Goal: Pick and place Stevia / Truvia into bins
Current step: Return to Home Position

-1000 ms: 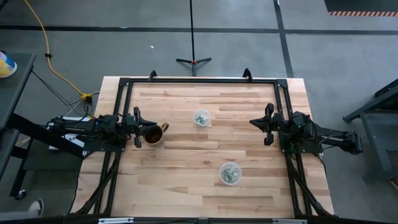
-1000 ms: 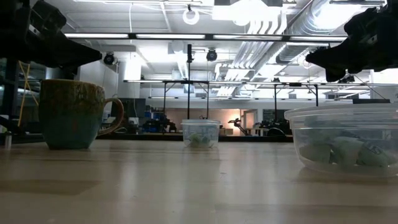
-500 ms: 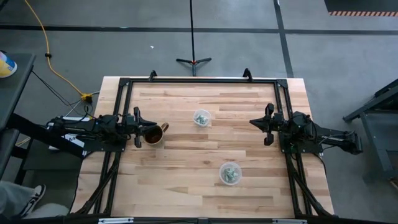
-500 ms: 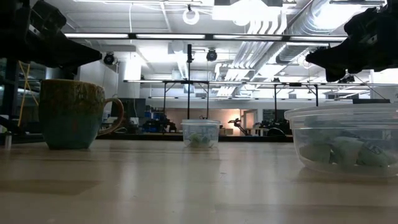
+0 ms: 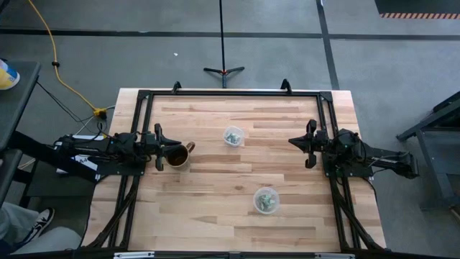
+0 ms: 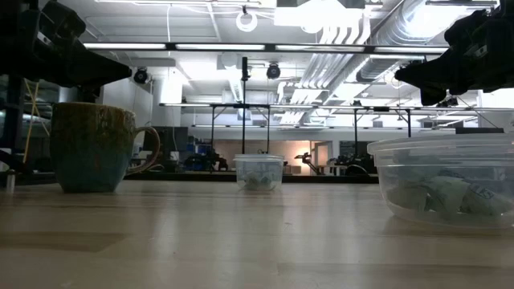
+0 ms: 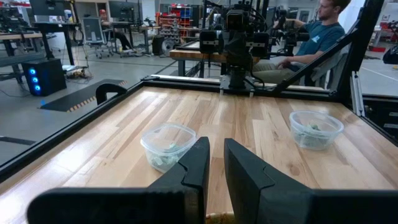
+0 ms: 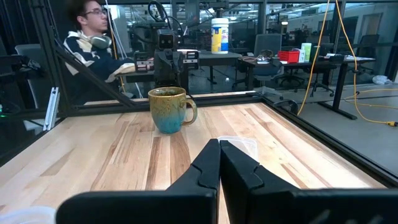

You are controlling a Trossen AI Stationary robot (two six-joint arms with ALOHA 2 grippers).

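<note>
Parked at opposite worktop (image 5: 215, 216) sides: left gripper (image 7: 216, 149), fingers slightly parted, by the mug (image 5: 177, 154); right gripper (image 8: 219, 146), fingers closed, empty. Best held level, clear of both filled cups (image 5: 232, 136).

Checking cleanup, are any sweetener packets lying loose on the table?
No, the packets lie only inside the far cup and the near cup; the table around them is bare wood.

Grey concrete floor (image 5: 402, 72), bright ceiling lights (image 6: 265, 46)
</note>
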